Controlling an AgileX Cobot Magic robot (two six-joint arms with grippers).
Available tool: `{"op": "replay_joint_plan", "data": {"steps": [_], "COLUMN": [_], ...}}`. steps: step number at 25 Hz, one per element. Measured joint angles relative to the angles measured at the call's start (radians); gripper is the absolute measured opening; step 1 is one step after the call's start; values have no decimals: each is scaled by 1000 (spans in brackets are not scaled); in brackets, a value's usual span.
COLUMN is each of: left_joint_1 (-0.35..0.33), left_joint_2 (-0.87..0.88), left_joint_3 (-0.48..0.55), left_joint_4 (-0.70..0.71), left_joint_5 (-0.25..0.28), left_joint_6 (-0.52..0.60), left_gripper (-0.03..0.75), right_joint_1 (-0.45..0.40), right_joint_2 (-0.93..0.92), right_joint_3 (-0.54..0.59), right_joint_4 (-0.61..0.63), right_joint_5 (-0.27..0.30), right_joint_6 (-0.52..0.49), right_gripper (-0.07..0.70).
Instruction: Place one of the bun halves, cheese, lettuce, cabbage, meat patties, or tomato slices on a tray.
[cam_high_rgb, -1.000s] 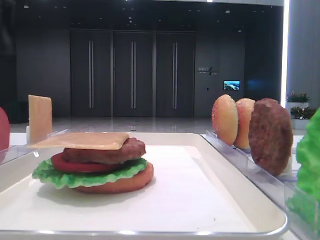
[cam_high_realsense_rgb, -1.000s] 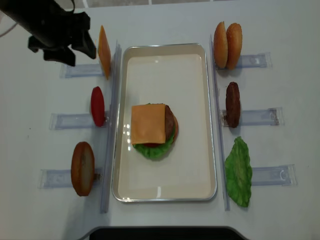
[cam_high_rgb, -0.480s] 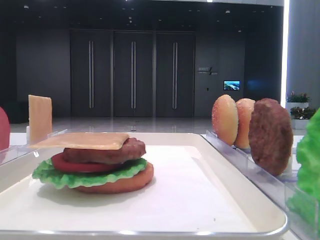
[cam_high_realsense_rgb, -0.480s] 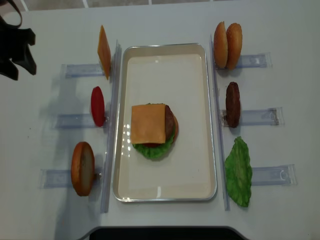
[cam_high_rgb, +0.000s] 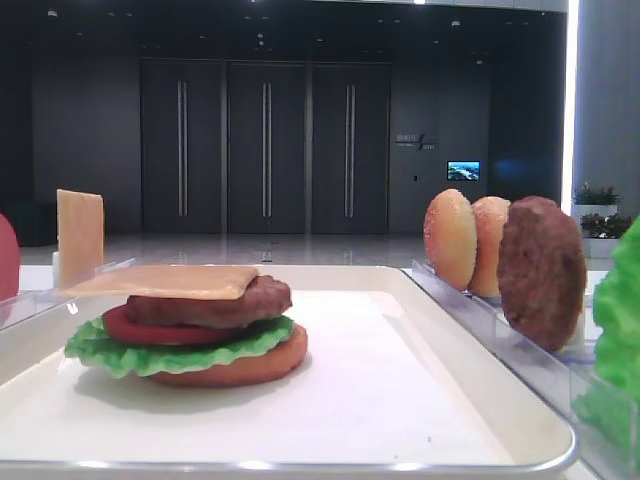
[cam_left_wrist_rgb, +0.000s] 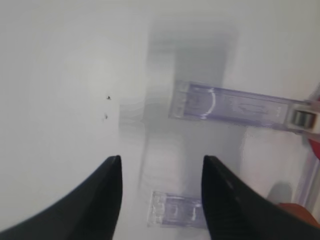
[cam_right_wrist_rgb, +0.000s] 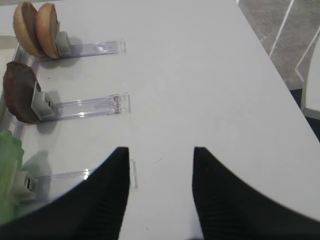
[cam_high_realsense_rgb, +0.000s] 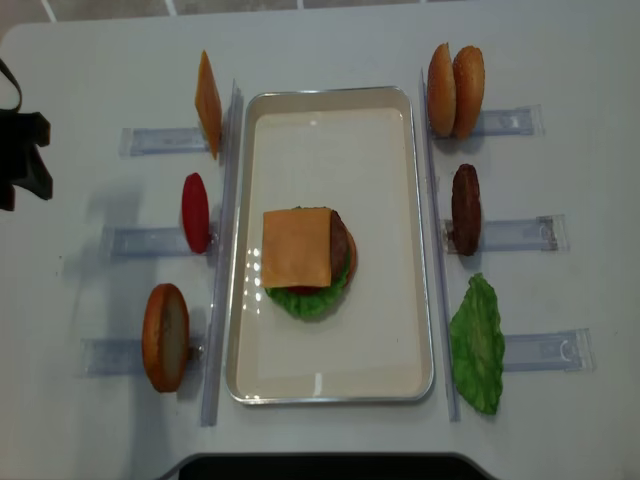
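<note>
The cream-white tray (cam_high_realsense_rgb: 400, 150) lies mid-table. On it is a stack: bun half (cam_high_rgb: 250, 368), lettuce (cam_high_rgb: 120, 352), tomato slice (cam_high_rgb: 140, 328), meat patty (cam_high_rgb: 240, 300) and a flat cheese slice (cam_high_realsense_rgb: 297, 247) on top. A second cheese slice (cam_high_realsense_rgb: 208, 103) stands in a rack left of the tray. My left gripper (cam_left_wrist_rgb: 161, 159) hangs open over bare table and clear racks, holding nothing; its black body (cam_high_realsense_rgb: 25, 160) shows at the far left edge. My right gripper (cam_right_wrist_rgb: 161, 150) is open and holds nothing, right of the tray.
Left of the tray, clear racks (cam_high_realsense_rgb: 150, 241) hold a tomato slice (cam_high_realsense_rgb: 195, 212) and a bun half (cam_high_realsense_rgb: 165, 336). On the right stand two bun halves (cam_high_realsense_rgb: 455, 90), a meat patty (cam_high_realsense_rgb: 465, 208) and lettuce (cam_high_realsense_rgb: 477, 343). A dark strip (cam_high_realsense_rgb: 320, 465) borders the front edge.
My left arm has drawn back from beside the standing cheese slice to the table's far left edge. The stack on the tray has not moved.
</note>
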Motion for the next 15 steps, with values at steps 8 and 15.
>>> {"op": "replay_joint_plan", "data": {"steps": [8,15], "left_joint_1": [-184,-218], "left_joint_2": [-340,-629], "left_joint_3": [262,469], "left_joint_4": [14,86], "left_joint_5": [-21,-21], "left_joint_6": [13,-16], "left_gripper": [377,377], "right_joint_1": [0,0], "right_joint_2": [0,0], "right_joint_3": [0,0], "right_joint_4": [0,0], "right_joint_5": [0,0], "right_joint_6": [0,0], "right_gripper": [290,290]}}
